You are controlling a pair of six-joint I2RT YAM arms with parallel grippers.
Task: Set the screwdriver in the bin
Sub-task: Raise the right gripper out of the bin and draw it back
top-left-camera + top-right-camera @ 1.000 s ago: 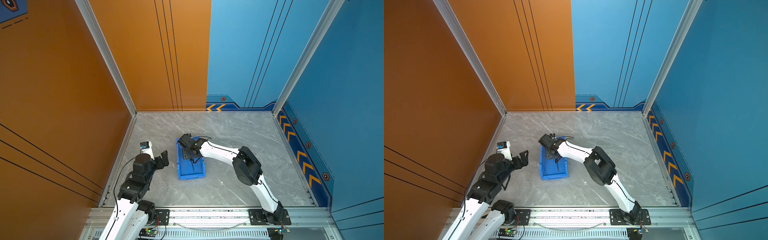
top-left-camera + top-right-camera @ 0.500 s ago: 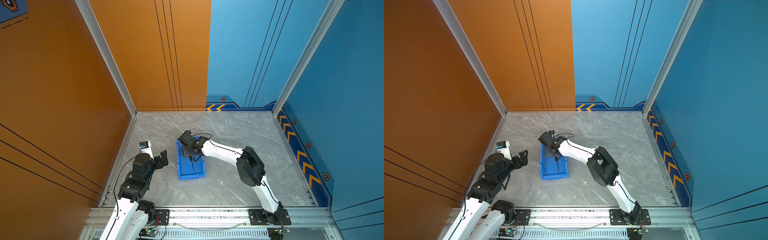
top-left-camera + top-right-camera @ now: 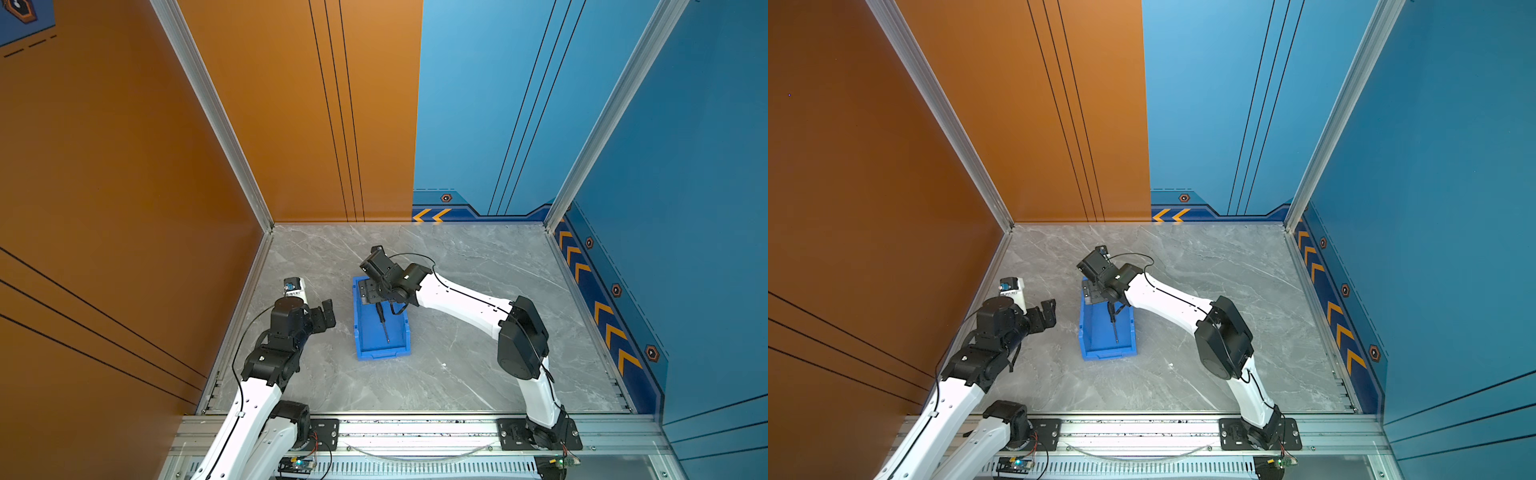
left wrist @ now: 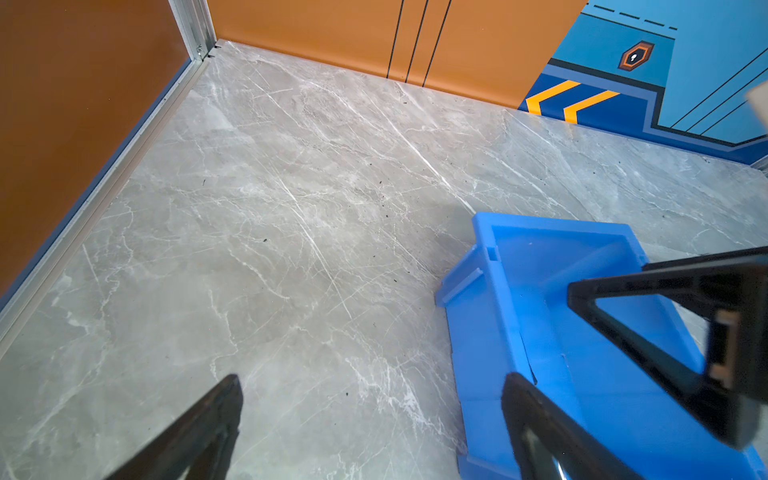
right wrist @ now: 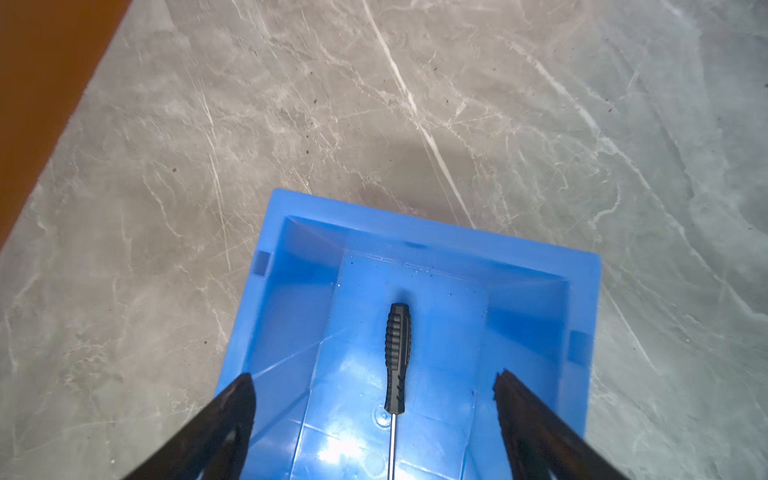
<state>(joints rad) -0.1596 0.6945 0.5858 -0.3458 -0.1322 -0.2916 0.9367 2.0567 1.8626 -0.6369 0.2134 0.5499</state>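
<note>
The screwdriver (image 3: 382,322) (image 3: 1113,325) (image 5: 397,357), with a black handle and a thin silver shaft, lies flat on the floor of the blue bin (image 3: 358,332) (image 3: 1084,336) (image 5: 415,232), lengthwise along it. My right gripper (image 3: 380,297) (image 3: 1106,297) (image 5: 374,376) hangs open just above the bin's far end, its fingers either side of the handle and touching nothing. My left gripper (image 3: 328,311) (image 3: 1048,311) (image 4: 372,380) is open and empty over the floor, just left of the bin (image 4: 498,332). One of the right gripper's fingers (image 4: 665,280) shows above the bin in the left wrist view.
The bin sits on a grey marble floor (image 3: 457,365). An orange wall (image 3: 124,249) stands close behind the left arm. A blue wall with chevron stripes (image 3: 606,324) closes the right side. A metal rail (image 3: 415,432) runs along the front edge.
My right gripper has opened wide and let go of the screwdriver, which now rests in the bin. That gripper also rose slightly toward the bin's far end. The left arm has moved slightly toward the back.
</note>
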